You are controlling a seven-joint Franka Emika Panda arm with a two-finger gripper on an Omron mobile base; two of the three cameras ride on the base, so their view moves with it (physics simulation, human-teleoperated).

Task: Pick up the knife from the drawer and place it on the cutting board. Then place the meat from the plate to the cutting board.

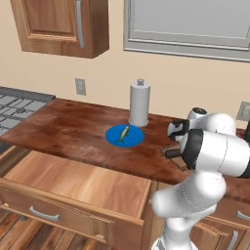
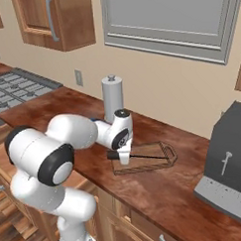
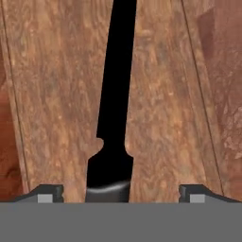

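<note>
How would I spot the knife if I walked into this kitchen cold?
Start at the long brown counter under the window, then find the small wooden cutting board between the paper-towel roll and the dark coffee machine. The knife lies flat along that board, right under the robot's open hand. It is the one slim, all-black thing there, with a rounded handle and thin blade.

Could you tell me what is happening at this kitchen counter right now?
The white robot arm's gripper hangs open over the slim black knife, which lies on the small brown wooden cutting board, the fingertips clear of its handle. The tiny yellow-green piece of meat sits on the round blue plate, beside the paper-towel roll. The light-wood drawer stands open.
</note>
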